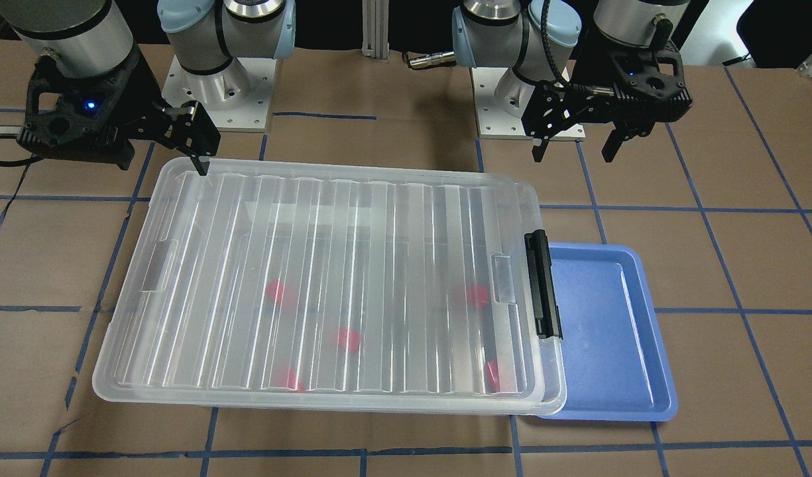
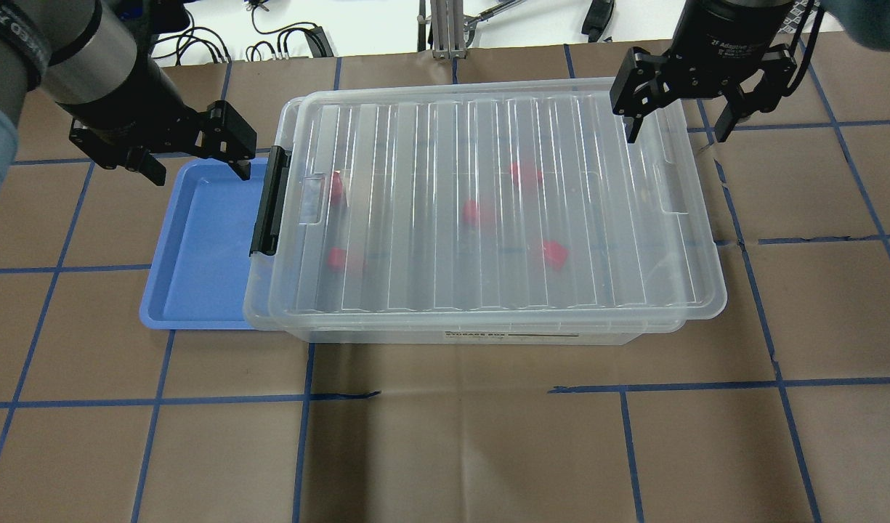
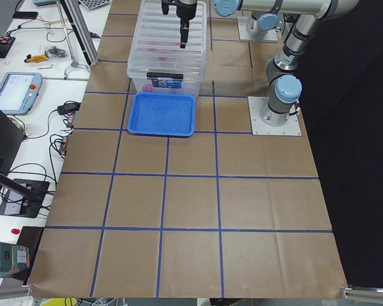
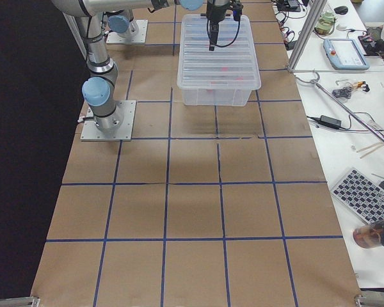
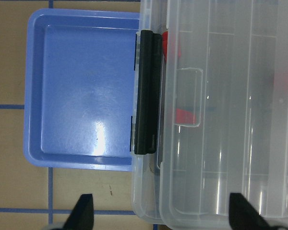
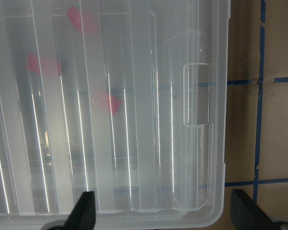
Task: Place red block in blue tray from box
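A large shallow clear plastic box (image 2: 488,319) stands in the middle of the brown paper-covered desk (image 2: 445,450), which is marked with a grid of blue tape. A ribbed translucent lid (image 2: 415,145) lies on top of the box. At one short end its edge sits slightly off the box's rim. A black latch bar (image 2: 268,202) runs along that same end.

Five small bright red plastic blocks (image 2: 553,254) show blurred through the lid, scattered apart on the box's floor. Two of them are near the latch end.

A shallow periwinkle-blue plastic tray (image 2: 197,247) with a raised rim lies just beside the latch end. The box overlaps one of its long edges and hides that rim. The pictures do not show whether the box rests on it.

The left gripper (image 2: 196,171) hangs above the tray's far end by the latch bar. Its jaws are spread wide and hold nothing. In the left wrist view one fingertip is over the desk beyond the tray and the other is over the lid.

The right gripper (image 2: 677,134) hangs over the far corner of the box at the opposite end. Its jaws are likewise wide apart and hold nothing, one fingertip over the lid and the other beyond the box's rim.
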Motion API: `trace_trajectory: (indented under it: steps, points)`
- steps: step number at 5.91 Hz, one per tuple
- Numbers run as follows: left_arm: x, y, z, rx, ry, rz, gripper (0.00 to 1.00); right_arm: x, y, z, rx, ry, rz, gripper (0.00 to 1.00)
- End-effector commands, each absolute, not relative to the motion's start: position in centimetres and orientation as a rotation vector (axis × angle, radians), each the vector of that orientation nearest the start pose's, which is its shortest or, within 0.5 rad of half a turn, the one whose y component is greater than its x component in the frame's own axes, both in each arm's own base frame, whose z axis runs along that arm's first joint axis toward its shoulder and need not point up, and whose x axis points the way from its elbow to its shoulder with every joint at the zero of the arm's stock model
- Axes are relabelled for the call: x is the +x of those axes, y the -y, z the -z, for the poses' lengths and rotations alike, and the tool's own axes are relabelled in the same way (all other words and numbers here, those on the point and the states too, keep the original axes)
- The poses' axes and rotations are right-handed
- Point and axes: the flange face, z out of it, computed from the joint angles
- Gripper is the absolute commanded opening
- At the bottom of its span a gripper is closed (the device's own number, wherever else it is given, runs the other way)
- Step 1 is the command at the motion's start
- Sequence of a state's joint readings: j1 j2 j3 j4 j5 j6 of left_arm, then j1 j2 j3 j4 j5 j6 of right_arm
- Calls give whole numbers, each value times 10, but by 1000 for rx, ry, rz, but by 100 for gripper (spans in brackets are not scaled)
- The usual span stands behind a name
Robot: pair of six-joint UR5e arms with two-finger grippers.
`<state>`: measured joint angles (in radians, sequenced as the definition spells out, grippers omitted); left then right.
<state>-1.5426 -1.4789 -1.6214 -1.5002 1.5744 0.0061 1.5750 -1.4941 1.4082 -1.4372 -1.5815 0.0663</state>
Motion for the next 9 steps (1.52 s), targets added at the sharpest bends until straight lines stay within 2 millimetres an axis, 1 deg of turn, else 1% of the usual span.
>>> trace_trajectory:
  steps: [1,2,3,4,5,6,7,8,9]
  points:
    - [-120,466,-514,-34,-3133,173,98,130,519,-515,108,-3154,-72,100]
    - [-120,467,-514,-38,-3139,176,98,130,520,-515,106,-3157,-69,100]
    - [-120,467,-515,-38,-3135,176,98,123,523,-516,12,-3167,-56,100]
    - [-119,467,-515,-38,-3134,178,98,94,529,-515,16,-3164,-63,100]
    - [-119,467,-515,-41,-3134,178,98,57,535,-513,2,-3148,-65,100]
    - [-120,467,-515,-36,-3134,178,98,37,535,-502,-10,-3143,-98,100]
    - [-119,467,-515,-38,-3134,176,98,32,541,-475,-3,-3150,-79,100]
    - [-120,467,-513,-38,-3138,174,98,31,547,-441,-3,-3157,-40,100]
    - [-120,467,-513,-38,-3138,174,98,29,546,-416,5,-3161,-21,100]
